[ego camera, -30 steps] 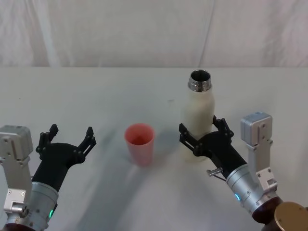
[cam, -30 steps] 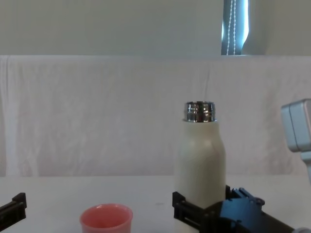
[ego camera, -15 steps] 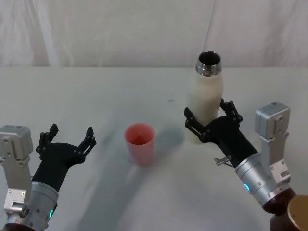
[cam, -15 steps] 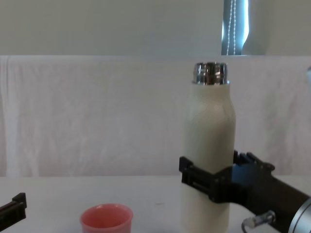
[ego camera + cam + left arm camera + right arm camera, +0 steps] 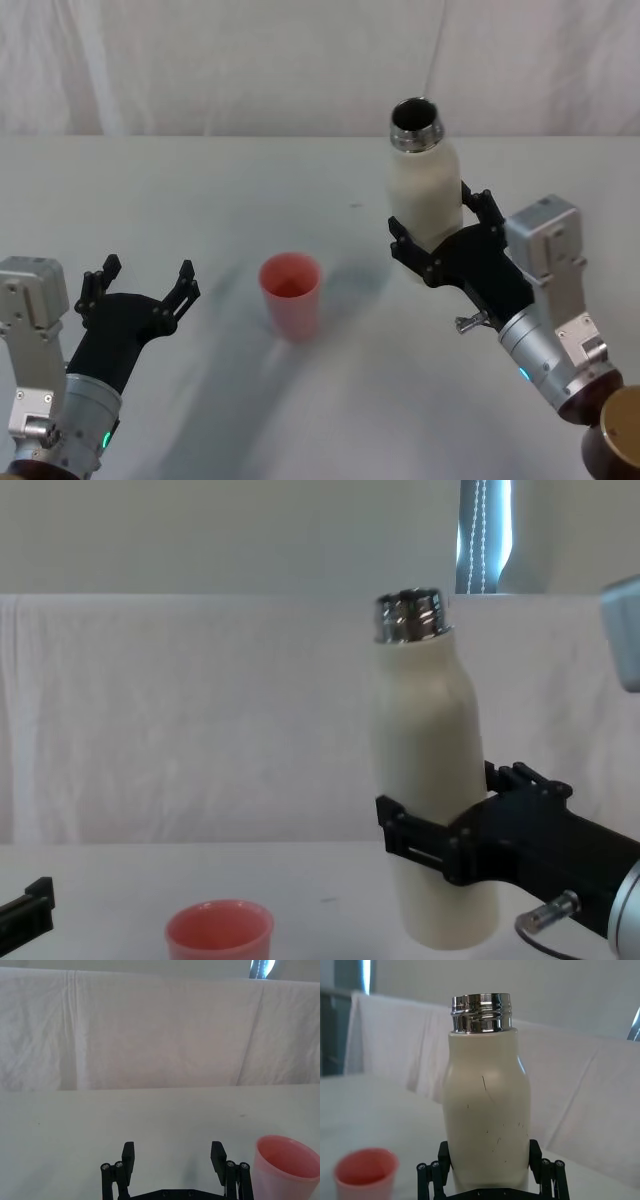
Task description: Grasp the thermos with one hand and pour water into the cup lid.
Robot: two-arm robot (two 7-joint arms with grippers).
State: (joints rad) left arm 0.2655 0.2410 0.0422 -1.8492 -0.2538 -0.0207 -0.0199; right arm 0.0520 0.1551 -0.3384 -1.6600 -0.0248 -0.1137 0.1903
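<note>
My right gripper (image 5: pixel 443 240) is shut on the lower body of the cream-white thermos (image 5: pixel 424 195) and holds it off the table, its open steel neck (image 5: pixel 409 615) leaning slightly toward the left. The right wrist view has the thermos (image 5: pixel 486 1115) clamped between the black fingers (image 5: pixel 431 1174). The salmon-pink cup lid (image 5: pixel 291 297) stands upright on the table, left of the thermos and lower; it also appears in the chest view (image 5: pixel 219 933) and right wrist view (image 5: pixel 366 1172). My left gripper (image 5: pixel 141 290) rests open left of the cup lid (image 5: pixel 285 1167), holding nothing.
A white tabletop (image 5: pixel 220 190) runs back to a white draped cloth backdrop (image 5: pixel 250 60). A grey box-shaped wrist housing (image 5: pixel 545 245) sits right of the thermos. A brown rounded object (image 5: pixel 615 440) shows at the lower right corner.
The right gripper has raised the thermos off the table over the last second. Now the thermos tips slightly, its neck toward the cup lid. The left arm has stayed put.
</note>
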